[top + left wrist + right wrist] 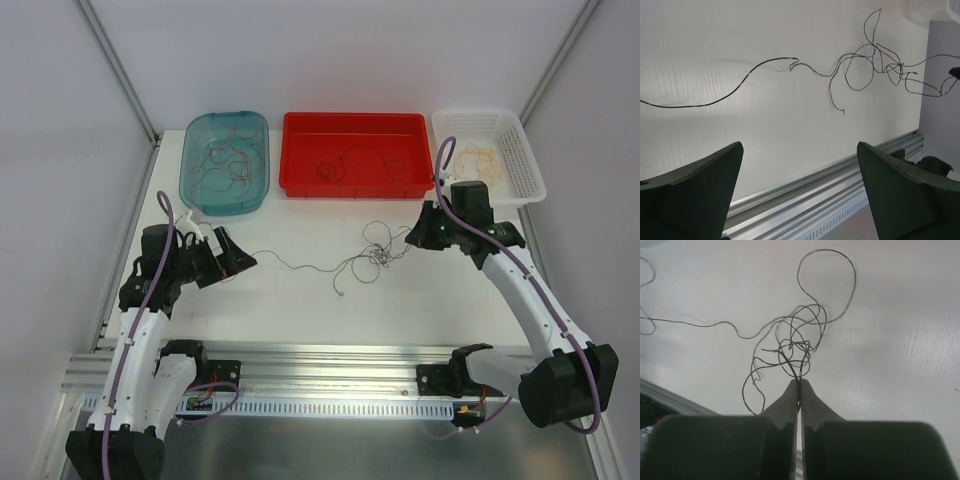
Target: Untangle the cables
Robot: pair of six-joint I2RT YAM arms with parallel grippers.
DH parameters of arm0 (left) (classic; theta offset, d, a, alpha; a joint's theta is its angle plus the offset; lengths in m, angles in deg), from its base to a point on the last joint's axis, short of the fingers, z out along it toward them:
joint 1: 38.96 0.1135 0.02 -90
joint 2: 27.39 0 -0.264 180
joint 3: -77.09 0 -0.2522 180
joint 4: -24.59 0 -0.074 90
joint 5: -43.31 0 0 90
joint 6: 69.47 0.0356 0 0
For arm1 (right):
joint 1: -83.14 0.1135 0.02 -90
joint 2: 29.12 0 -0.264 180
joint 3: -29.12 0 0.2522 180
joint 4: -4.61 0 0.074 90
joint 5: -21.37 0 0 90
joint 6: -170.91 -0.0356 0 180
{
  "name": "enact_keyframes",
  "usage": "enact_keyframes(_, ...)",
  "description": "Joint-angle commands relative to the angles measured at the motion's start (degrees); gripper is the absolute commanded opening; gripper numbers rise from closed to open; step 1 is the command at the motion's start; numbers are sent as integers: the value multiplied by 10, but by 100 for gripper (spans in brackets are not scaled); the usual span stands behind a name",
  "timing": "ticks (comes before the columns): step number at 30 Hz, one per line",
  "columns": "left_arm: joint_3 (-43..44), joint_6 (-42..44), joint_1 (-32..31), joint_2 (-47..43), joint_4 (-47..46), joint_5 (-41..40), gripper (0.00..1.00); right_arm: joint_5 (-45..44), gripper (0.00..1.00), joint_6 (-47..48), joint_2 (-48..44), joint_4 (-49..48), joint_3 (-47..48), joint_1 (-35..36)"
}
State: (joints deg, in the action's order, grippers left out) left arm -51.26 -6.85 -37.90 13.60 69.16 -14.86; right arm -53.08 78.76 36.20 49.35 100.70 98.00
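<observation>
Right gripper (800, 383) pinches the dark cable (792, 343) (left gripper (797, 150) gapes).

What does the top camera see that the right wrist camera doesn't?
Only the top view shows the blue bin, red bin, white basket and the left arm. Only the right wrist view shows, up close, the right tool shut on a strand of the dark cable. Both show that cable's tangle lying on the white table.
</observation>
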Motion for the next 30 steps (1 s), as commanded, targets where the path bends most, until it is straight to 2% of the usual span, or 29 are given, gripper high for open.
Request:
enact_keyframes(1, -4, -29, -3, -8, 24, -56, 99, -46, 1, -18, -9, -13, -22, -17)
enact_keyframes(3, -5, -49, -3, -1, 26, -49, 99, -58, 1, -15, -5, -1, -28, -21)
enact_keyframes(6, 18, -38, -9, 11, 25, -27, 99, -99, 8, -4, 18, 41, -18, -22)
enact_keyframes(7, 27, -34, -25, 15, 25, -24, 99, -126, 17, -4, 28, 56, -17, -22)
enact_keyframes(9, 57, -32, -53, 25, 25, -23, 99, -152, 28, -15, 31, 71, -14, -22)
enact_keyframes(10, 66, -35, -66, 29, 25, -27, 99, -189, 39, -21, 29, 74, -9, -22)
enact_keyframes(12, 93, -46, -98, 50, 23, -51, 99, -222, 53, -29, 18, 80, -3, -14)
enact_keyframes(13, 101, -51, -134, 58, 22, -62, 99, -264, 62, -27, 17, 91, 1, -7)
enact_keyframes(15, 127, -64, -181, 87, 21, -109, 99, -282, 64, -12, 6, 101, 20, 16)
enact_keyframes(16, 137, -66, -229, 101, 18, -127, 99, -278, 64, -3, 1, 101, 26, 25)
enact_keyframes(18, 164, -65, -271, 144, 12, -173, 99, -244, 64, 17, -17, 84, 29, 52)
enact_keyframes(19, 180, -64, -306, 162, 10, -185, 99, -200, 64, 19, -19, 61, 27, 60)
enact_keyframes(22, 205, -55, -342, 240, -6, -208, 99, -117, 62, 30, -10, 24, 17, 83)
enact_keyframes(25, 240, -40, -374, 318, -30, -228, 94, -75, 59, 9, 27, -5, 5, 98)
enact_keyframes(30, 293, 6, -414, 465, -46, -244, 87, -54, 56, -14, 96, -67, -11, 140)
